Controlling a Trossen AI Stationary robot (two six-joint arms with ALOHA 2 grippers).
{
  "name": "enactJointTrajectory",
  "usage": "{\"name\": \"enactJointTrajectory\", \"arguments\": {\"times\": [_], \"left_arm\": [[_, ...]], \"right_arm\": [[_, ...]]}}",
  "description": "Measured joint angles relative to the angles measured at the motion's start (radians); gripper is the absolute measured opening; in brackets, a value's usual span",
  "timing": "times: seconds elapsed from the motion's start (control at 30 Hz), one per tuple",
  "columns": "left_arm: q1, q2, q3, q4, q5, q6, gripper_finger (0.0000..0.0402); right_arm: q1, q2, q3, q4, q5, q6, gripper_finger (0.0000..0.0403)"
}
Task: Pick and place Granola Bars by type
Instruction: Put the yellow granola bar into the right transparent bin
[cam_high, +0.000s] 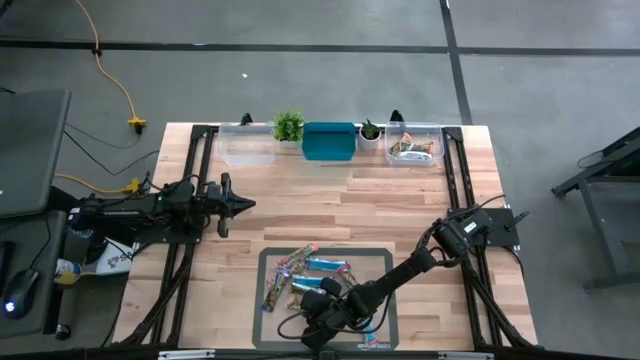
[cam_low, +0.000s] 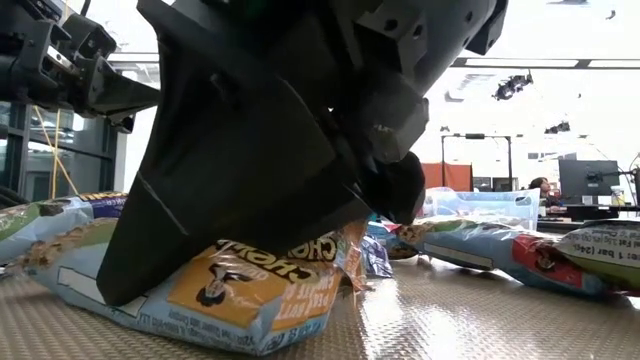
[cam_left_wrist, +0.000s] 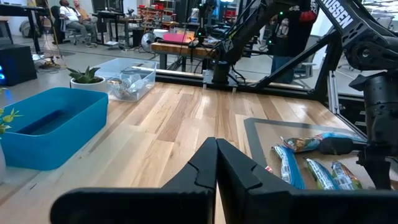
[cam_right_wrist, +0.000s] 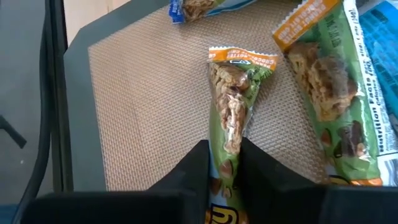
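Pinching a green-wrapped granola bar (cam_right_wrist: 231, 118) on the mat (cam_right_wrist: 143, 112), the right gripper (cam_right_wrist: 225, 165) has another bar (cam_right_wrist: 329, 81) just beside; left gripper (cam_left_wrist: 216, 163) is pressed together, well apart.

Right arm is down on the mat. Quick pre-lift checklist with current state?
1. Right hand on a bar: ok. Its fingers pinch the green-wrapped granola bar between them.
2. Grip centred on the bar: cannot tell. Most of the visible wrapper sticks out beyond the fingers; the rest is hidden.
3. Neighbouring bar clear of the fingers: ok. The second green bar lies beside, apart from the held one.
4. Bar still lying on the mat: ok, no lift visible yet.
5. Left hand out of the way: ok. It hovers shut over bare table, away from the mat.
6. Drop bin: the clear bin already holds bars; whether their type matches, cannot tell.
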Motion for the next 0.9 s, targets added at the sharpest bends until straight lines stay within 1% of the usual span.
{"name": "enactJointTrajectory", "arguments": {"times": [0.07, 0.17, 0.27, 0.37, 0.6, 0.9], "left_arm": [[0.0, 0.0, 0.0, 0.0, 0.0, 0.0, 0.0001], [0.0, 0.0, 0.0, 0.0, 0.0, 0.0, 0.0001], [0.0, 0.0, 0.0, 0.0, 0.0, 0.0, 0.0001], [0.0, 0.0, 0.0, 0.0, 0.0, 0.0, 0.0001], [0.0, 0.0, 0.0, 0.0, 0.0, 0.0, 0.0001], [0.0, 0.0, 0.0, 0.0, 0.0, 0.0, 0.0001]], "right_arm": [[-0.004, -0.016, -0.002, 0.0, -0.001, -0.035, 0.0056], [-0.011, -0.038, -0.004, 0.009, -0.035, -0.064, 0.0055], [-0.021, -0.06, 0.0, 0.067, -0.057, -0.089, 0.0054], [-0.027, -0.065, 0.0, 0.12, -0.051, -0.115, 0.0054], [-0.036, -0.066, 0.0, 0.321, -0.045, -0.147, 0.0054], [-0.047, -0.068, 0.001, 0.668, 0.0, -0.257, 0.0042]]}}
